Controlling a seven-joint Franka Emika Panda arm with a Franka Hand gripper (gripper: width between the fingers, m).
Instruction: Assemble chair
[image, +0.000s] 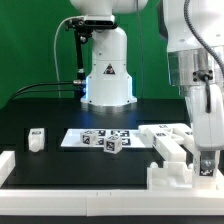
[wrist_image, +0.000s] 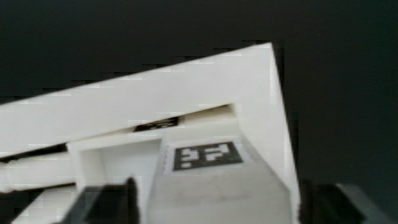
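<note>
The arm (image: 197, 70) is seen hanging at the lower right of the exterior view, over the cluster of white chair parts (image: 170, 150) on the worktop (image: 60, 115). In the wrist view a tagged chair piece (wrist_image: 210, 170) is framed between the jaws, which are set fairly wide on either side of it (whether it is actually pinched cannot be told). A release of this piece is judged to be the step in hand. Next, a full opening and a clean retreat are called for, with the broad white panel (wrist_image: 169, 100) beyond it left undisturbed.
</note>
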